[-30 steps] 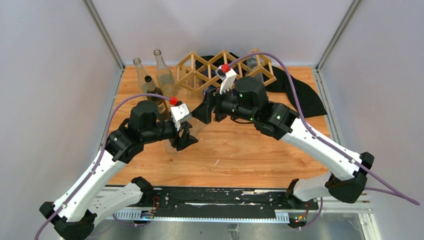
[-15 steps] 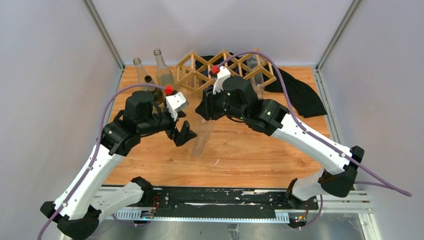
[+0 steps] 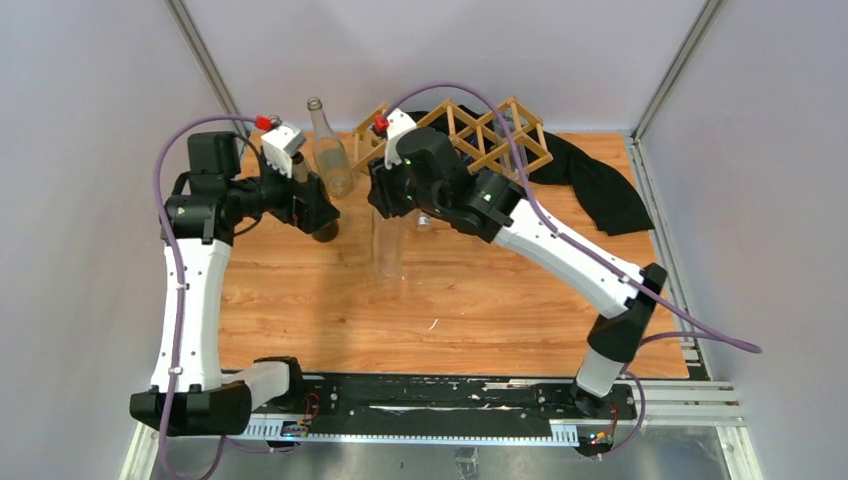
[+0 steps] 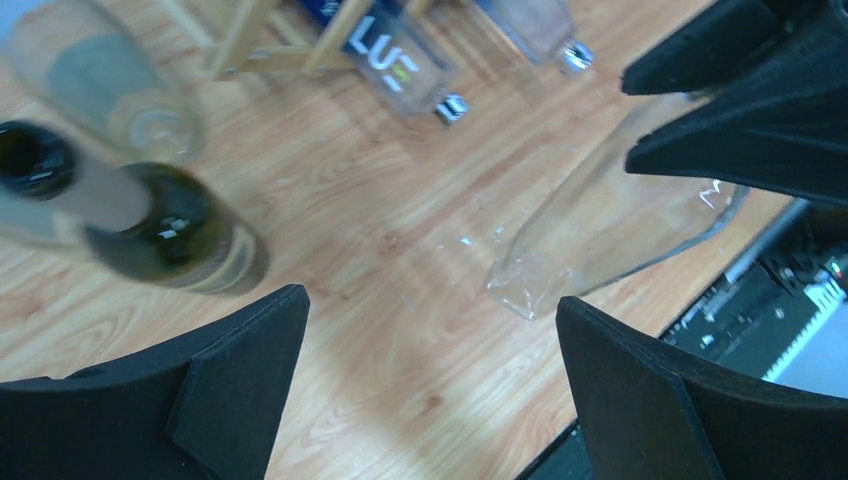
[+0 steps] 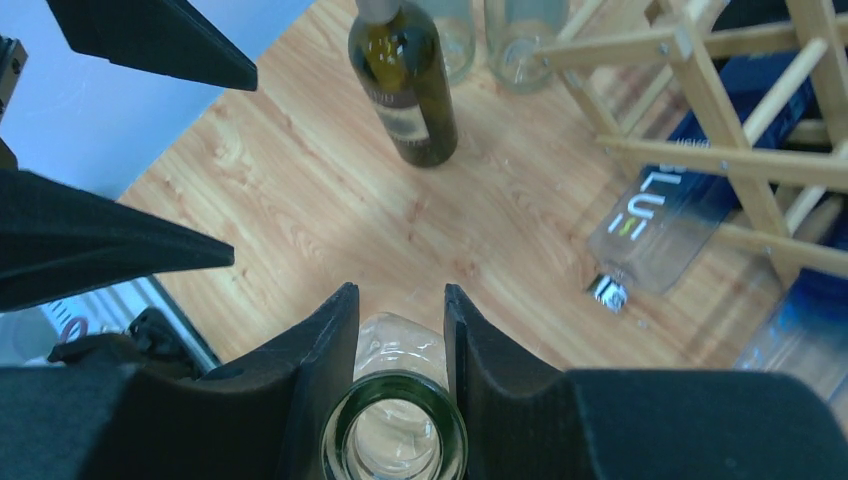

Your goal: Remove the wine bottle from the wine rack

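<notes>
My right gripper is clamped on the neck of the wine bottle. The bottle is off the rack and hangs upright over the middle of the table, a little toward the left edge. From above my wrist hides the grip. My right wrist view shows it plainly: the two fingers press either side of the neck, just under the open mouth. That view shows nothing of the base. My left wrist view does show the glass body and its base low down by the wood, but I cannot tell whether they touch.

My left gripper is spread wide and holds nothing. It hangs left of the wine bottle, toward the far left corner. The dark bottle stands just beside one finger, not between the two. Behind it, near the far edge, is a tall clear bottle.

The rack runs along the far edge from the middle toward the right. The wrist views show its load best. A blue bottle marked "LU" lies in a lower cell, its capped neck pointing out over the table. Only the top view shows the black cloth, which lies behind the rack toward the far right corner.
</notes>
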Tool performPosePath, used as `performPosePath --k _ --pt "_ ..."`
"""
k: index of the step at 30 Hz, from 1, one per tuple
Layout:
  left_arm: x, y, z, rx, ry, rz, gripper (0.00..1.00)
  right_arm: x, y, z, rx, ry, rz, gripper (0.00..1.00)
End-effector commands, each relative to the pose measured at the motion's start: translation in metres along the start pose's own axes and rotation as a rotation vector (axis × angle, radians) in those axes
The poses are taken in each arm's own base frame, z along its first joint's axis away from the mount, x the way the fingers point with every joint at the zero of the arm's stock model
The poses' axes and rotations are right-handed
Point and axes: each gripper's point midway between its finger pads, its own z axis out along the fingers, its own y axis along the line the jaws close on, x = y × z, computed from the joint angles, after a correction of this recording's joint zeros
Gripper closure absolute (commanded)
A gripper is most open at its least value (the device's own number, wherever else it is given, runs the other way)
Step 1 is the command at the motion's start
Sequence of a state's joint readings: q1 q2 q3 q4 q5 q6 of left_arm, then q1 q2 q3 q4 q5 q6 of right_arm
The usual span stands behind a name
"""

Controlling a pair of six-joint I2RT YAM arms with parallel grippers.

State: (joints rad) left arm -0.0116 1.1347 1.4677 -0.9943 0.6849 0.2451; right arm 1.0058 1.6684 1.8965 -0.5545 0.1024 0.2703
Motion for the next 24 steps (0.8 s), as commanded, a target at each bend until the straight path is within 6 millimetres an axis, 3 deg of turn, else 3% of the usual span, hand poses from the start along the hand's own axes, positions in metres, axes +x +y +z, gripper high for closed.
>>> performPosePath --k 1,5,12,24 --pt "-0.007 0.021 -0.012 -0.011 -0.031 -0.109 0.0 -0.026 0.005 0.024 0.01 -0.055 -0.064 1.0" --pt "-0.011 0.044 -0.017 -0.063 -0.052 -0.19 0.0 -0.03 0.007 0.055 0.018 -0.055 -0.1 1.0" --pt "-0.02 0.084 -0.043 -0.224 -0.088 -0.197 0.0 -0.038 0.005 0.098 0.043 -0.082 -0.156 1.0" --pt "0.001 0.102 -0.037 -0.253 -0.036 -0.216 0.0 -0.029 -0.017 0.156 0.056 -0.125 -0.143 1.0"
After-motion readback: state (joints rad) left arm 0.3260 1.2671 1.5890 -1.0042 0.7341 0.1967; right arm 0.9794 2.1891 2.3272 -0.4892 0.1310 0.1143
